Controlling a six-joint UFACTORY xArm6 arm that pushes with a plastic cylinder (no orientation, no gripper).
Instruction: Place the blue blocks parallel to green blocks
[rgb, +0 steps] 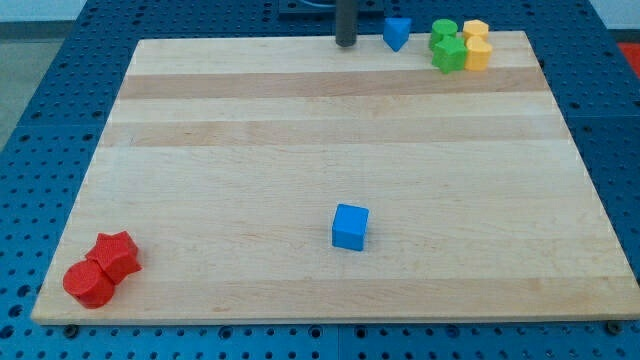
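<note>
Rod: stands upright at the view's top edge of the wooden board (330, 130), its upper part cut off by the frame; it has no jaws to part or close.
My tip (346, 45): rests at the board's top edge, just to the view's left of the blue triangular block (397, 32), a small gap between them.
Blue cube (350, 226): lies alone low on the board, well apart from my tip, toward the view's bottom.
Green blocks: a green round block (443, 29) and a green star-like block (449, 53) sit touching in the board's top right corner.
Yellow blocks (477, 46): two, pressed against the greens on the view's right.
Red blocks: a red star-like block (117, 254) and a red round block (89, 283) touch in the board's bottom left corner.
</note>
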